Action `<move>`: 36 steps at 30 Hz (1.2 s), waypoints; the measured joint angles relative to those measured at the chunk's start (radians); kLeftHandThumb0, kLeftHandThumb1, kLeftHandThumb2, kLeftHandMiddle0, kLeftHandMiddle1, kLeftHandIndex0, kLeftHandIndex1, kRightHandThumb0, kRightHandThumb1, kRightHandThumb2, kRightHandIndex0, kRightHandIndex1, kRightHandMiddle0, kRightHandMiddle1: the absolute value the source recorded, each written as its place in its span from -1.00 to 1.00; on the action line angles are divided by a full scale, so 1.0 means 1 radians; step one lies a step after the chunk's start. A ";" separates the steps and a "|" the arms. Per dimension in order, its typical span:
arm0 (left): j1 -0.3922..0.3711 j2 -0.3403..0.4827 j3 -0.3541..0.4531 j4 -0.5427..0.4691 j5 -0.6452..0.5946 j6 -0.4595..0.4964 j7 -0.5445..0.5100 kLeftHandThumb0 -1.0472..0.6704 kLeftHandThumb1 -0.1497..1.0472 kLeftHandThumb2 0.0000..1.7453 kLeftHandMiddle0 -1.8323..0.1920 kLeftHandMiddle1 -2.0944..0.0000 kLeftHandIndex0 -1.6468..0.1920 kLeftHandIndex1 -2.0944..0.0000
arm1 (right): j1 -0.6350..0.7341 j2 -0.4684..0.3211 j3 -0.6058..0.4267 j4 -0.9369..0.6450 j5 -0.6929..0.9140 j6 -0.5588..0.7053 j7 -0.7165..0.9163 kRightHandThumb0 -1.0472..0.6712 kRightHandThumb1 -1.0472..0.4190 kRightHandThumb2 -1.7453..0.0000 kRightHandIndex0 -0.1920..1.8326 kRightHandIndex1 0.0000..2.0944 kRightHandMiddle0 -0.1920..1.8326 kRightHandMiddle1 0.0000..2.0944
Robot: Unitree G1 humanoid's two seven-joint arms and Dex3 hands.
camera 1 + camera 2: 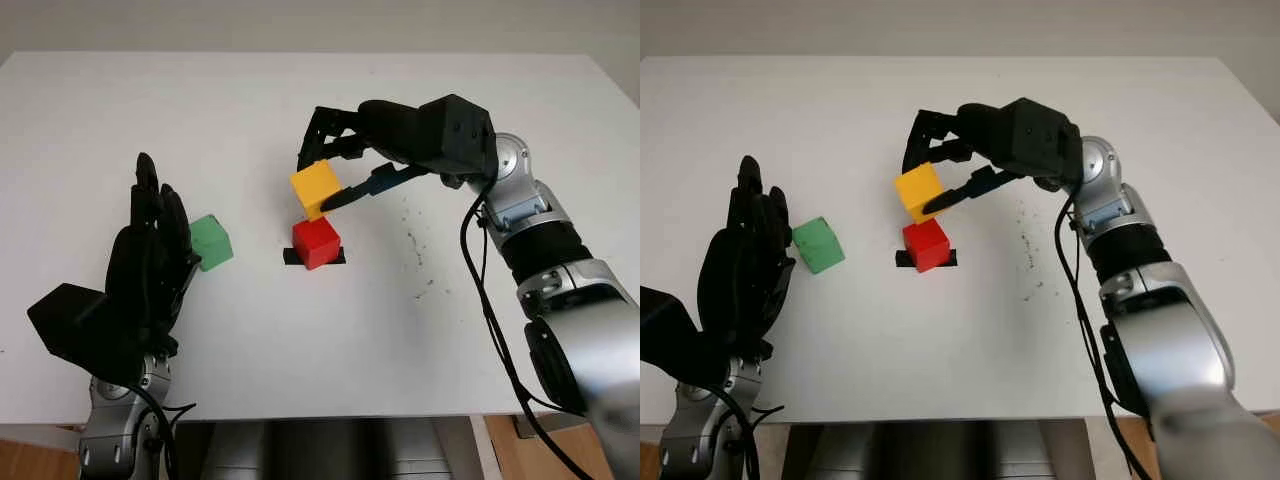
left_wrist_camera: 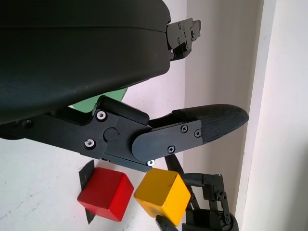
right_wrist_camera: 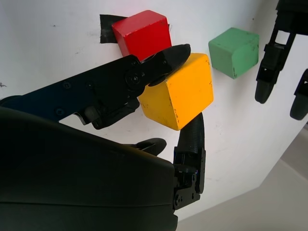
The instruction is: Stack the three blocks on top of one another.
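Observation:
My right hand (image 1: 322, 178) is shut on the yellow block (image 1: 316, 188), holding it in the air just above and slightly behind the red block (image 1: 316, 243). The red block sits on a black tape mark (image 1: 290, 258) near the table's middle. In the right wrist view the yellow block (image 3: 178, 94) is pinched between the fingers (image 3: 166, 60), with the red block (image 3: 142, 33) above and to the left of it. The green block (image 1: 211, 242) lies on the table to the left. Beside it, my left hand (image 1: 150, 250) is open and holds nothing.
The white table (image 1: 320, 340) stretches wide around the blocks. A few dark specks (image 1: 415, 245) mark its surface right of the red block. The table's front edge (image 1: 330, 417) runs just ahead of my arms.

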 measured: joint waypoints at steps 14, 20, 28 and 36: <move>0.000 0.000 0.001 0.000 0.000 0.000 -0.004 -0.65 1.00 -0.27 1.00 1.00 1.00 1.00 | -0.013 0.017 -0.008 0.096 0.005 -0.021 0.053 -0.37 -0.83 0.94 -0.39 -0.91 -0.40 0.52; 0.000 0.000 0.002 0.000 -0.001 0.000 -0.003 -0.65 1.00 -0.27 1.00 1.00 1.00 1.00 | -0.014 0.024 -0.025 0.115 0.035 0.034 0.106 -0.36 -0.84 0.93 -0.41 -0.92 -0.42 0.53; 0.000 0.000 0.003 0.000 -0.001 0.000 -0.003 -0.65 1.00 -0.26 1.00 1.00 1.00 1.00 | -0.014 0.032 -0.033 0.132 0.040 0.043 0.136 -0.38 -0.85 0.94 -0.41 -0.91 -0.43 0.54; 0.000 0.002 0.005 0.000 -0.003 0.000 -0.007 -0.64 1.00 -0.27 1.00 1.00 1.00 1.00 | -0.014 0.034 -0.016 0.134 -0.013 -0.011 0.097 -0.39 -0.85 0.94 -0.40 -0.90 -0.44 0.50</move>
